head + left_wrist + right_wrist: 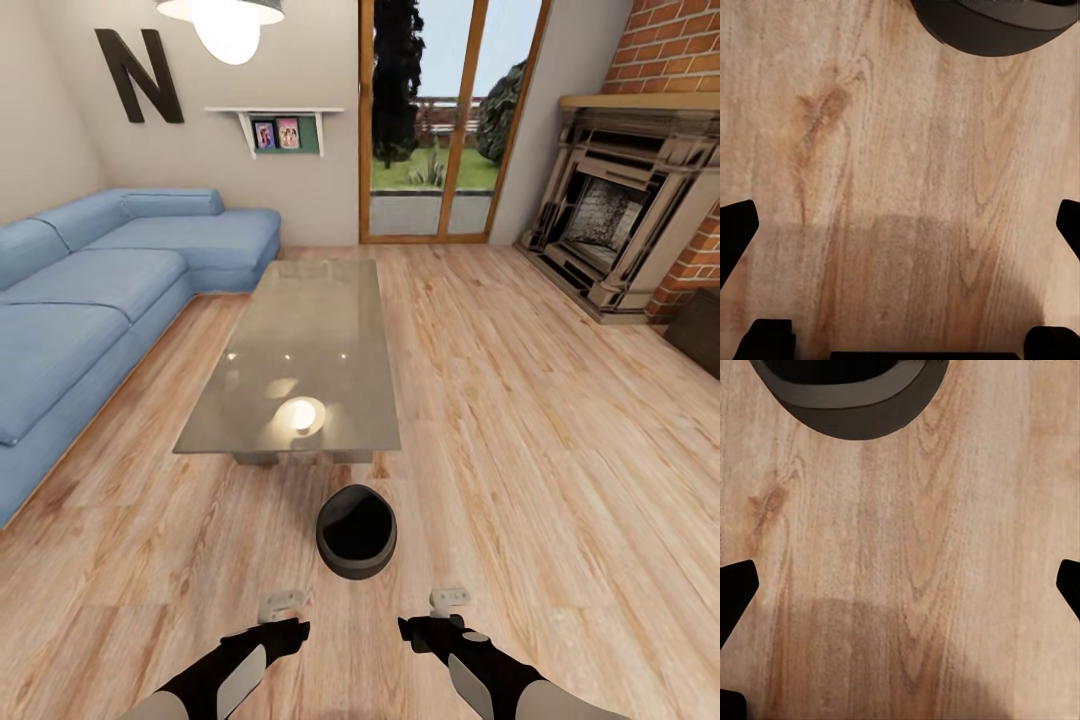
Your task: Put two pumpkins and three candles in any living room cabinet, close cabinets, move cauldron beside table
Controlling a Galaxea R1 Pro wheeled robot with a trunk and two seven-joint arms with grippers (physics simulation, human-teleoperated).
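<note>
Head view, nearest first: the left gripper (pixel 284 603) and the right gripper (pixel 449 599) hang low over the wooden floor (pixel 520 420), each on a black forearm. Both are spread wide and hold nothing; in each wrist view the dark fingertips sit at opposite edges with bare planks between them.

Just beyond the grippers, and about midway between them, the cauldron (pixel 356 531) stands upright on the floor, its wide mouth facing up and its round black belly showing below the rim. It is round, so it has no long axis to speak of. Its edge also shows in the left wrist view (pixel 994 26) and in the right wrist view (pixel 855 401), apart from the fingers in both.

Next comes the table (pixel 300 360), near the cauldron but not touching it, a strip of floor lying between its short near end and the pot. Its long axis runs away from the robot toward the glass doors (pixel 440 120), and its glossy top mirrors the lamp (pixel 225 25).

A blue sofa (pixel 90 290) runs along the table's left side. The fireplace (pixel 625 215) stands far right, in a brick wall.
</note>
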